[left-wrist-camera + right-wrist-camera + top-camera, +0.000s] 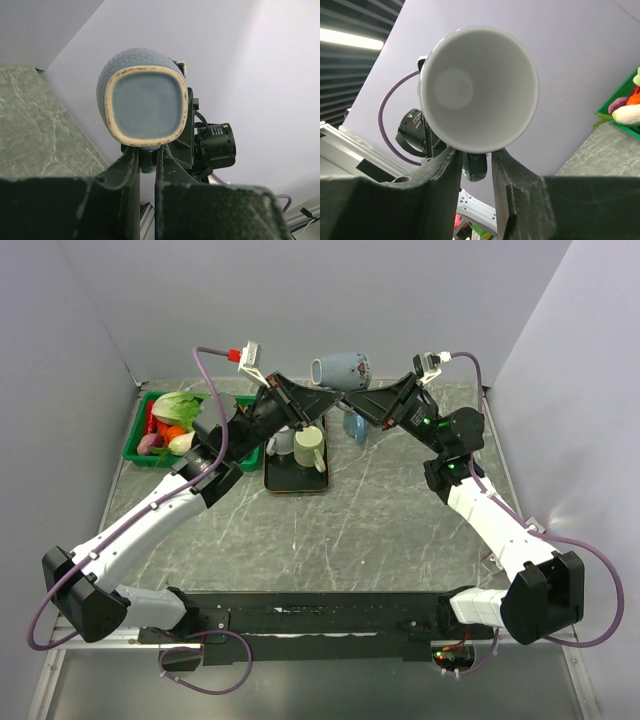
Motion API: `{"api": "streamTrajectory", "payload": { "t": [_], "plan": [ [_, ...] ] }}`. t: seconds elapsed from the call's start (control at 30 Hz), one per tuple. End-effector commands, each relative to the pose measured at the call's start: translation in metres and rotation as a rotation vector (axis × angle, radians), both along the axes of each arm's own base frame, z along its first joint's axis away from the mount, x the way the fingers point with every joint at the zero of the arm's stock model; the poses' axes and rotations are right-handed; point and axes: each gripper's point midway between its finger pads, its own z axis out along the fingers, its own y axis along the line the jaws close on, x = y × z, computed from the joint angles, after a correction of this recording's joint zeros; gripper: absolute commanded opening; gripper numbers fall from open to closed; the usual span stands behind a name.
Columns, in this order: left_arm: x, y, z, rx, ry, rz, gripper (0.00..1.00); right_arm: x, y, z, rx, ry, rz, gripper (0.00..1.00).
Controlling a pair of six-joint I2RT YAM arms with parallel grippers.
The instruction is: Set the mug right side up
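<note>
The blue-grey mug [342, 369] is held on its side in the air at the back of the table. In the left wrist view I see its flat base [145, 102]. In the right wrist view I see its white inside [477, 87]. My left gripper [328, 395] comes from the left and is shut on the handle [146, 159] under the mug. My right gripper [352, 400] comes from the right. Its jaws straddle the same handle [476, 167] with a small gap on one side, so it is open.
A dark tray [296, 483] under the mug holds a green mug [309, 447] and other cups. A blue cup [355, 425] stands beside it. A green crate [137, 435] with vegetables [178, 410] is at the back left. Purple walls close the back and sides.
</note>
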Motion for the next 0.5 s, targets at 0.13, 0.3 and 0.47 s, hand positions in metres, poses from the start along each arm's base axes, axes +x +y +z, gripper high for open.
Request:
{"api": "streamTrajectory", "payload": {
  "t": [0.13,0.3,0.47],
  "plan": [
    [-0.021,0.001,0.033,-0.067,-0.103,-0.066,0.01,-0.007,-0.004,0.024,0.033,-0.089,0.0,0.25],
    [-0.017,-0.005,0.028,-0.03,-0.1,-0.072,0.18,-0.006,-0.002,0.024,0.02,-0.087,0.001,0.0],
    [-0.011,-0.003,0.021,0.005,-0.101,-0.034,0.54,-0.002,-0.004,0.024,-0.01,-0.085,-0.034,0.0]
  ]
}}
